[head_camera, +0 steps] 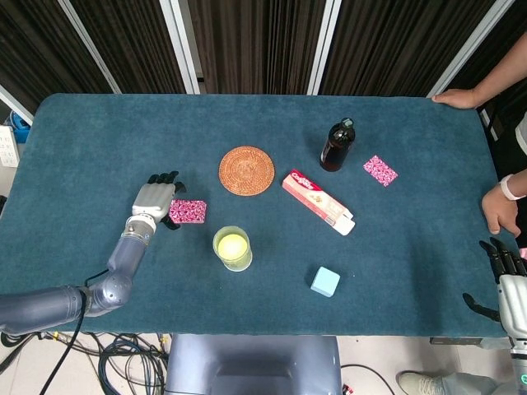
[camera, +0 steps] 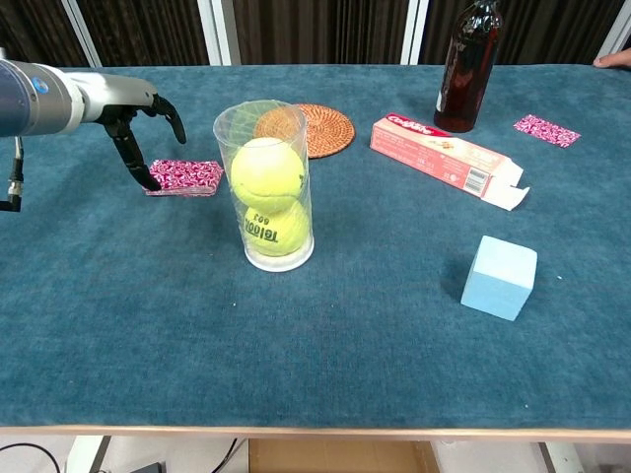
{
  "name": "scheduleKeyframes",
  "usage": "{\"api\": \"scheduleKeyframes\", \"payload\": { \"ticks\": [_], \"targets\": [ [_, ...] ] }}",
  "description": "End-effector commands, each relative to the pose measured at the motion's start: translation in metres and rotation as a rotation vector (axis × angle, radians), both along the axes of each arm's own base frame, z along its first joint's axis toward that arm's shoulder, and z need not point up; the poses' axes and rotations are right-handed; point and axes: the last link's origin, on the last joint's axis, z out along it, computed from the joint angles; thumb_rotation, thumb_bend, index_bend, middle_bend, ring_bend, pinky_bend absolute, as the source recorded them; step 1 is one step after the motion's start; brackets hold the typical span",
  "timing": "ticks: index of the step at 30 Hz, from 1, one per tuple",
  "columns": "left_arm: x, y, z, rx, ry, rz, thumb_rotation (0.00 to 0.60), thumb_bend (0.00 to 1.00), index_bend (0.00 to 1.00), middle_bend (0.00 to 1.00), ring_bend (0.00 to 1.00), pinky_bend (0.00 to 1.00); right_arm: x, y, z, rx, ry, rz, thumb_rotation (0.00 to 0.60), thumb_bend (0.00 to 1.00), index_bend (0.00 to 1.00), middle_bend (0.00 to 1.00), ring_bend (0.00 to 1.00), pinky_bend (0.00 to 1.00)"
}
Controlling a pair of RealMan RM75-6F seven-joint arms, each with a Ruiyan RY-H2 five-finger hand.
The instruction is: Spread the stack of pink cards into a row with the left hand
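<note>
Pink card stack (head_camera: 188,211) just right of left hand (head_camera: 153,200), possibly touching.

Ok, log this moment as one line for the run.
phase: approach | left hand: open, at left edge of pink card stack | stack: unspread | right hand: idle, open

Your left hand (head_camera: 154,198) at card stack (head_camera: 188,211), left-centre of tabletop (head_camera: 99,132); ball tube (head_camera: 233,248) nearer front edge.
</note>
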Motion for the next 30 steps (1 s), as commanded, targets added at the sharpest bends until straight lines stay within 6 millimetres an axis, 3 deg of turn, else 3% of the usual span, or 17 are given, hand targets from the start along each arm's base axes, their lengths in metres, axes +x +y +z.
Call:
{"api": "scheduleKeyframes", "payload": {
  "ticks": [1, 14, 30],
  "targets": [
    [0.003, 0.001, -0.004, -0.008, 0.006, -0.003, 0.600, 0.13, 0.34, 0.09, 0.00, 0.00, 0.000, 0.000, -0.001, 0.002, 0.000, -0.002, 0.600, 0.16, 0.11, 0.08, 0.14, 0.19],
    [0.007, 0.008, -0.019, -0.026, 0.012, 0.009, 0.600, 0.16, 0.35, 0.10, 0.00, 0.00, -0.001, 0.000, 0.002, -0.010, -0.002, -0.006, 0.600, 0.16, 0.11, 0.08, 0.14, 0.19],
    [0.005, 0.011, -0.019, -0.025, 0.020, 0.016, 0.600, 0.17, 0.39, 0.10, 0.00, 0.00, -0.001, -0.001, -0.001, -0.003, -0.001, -0.011, 0.600, 0.16, 0.11, 0.08, 0.14, 0.19]
  ]
}}
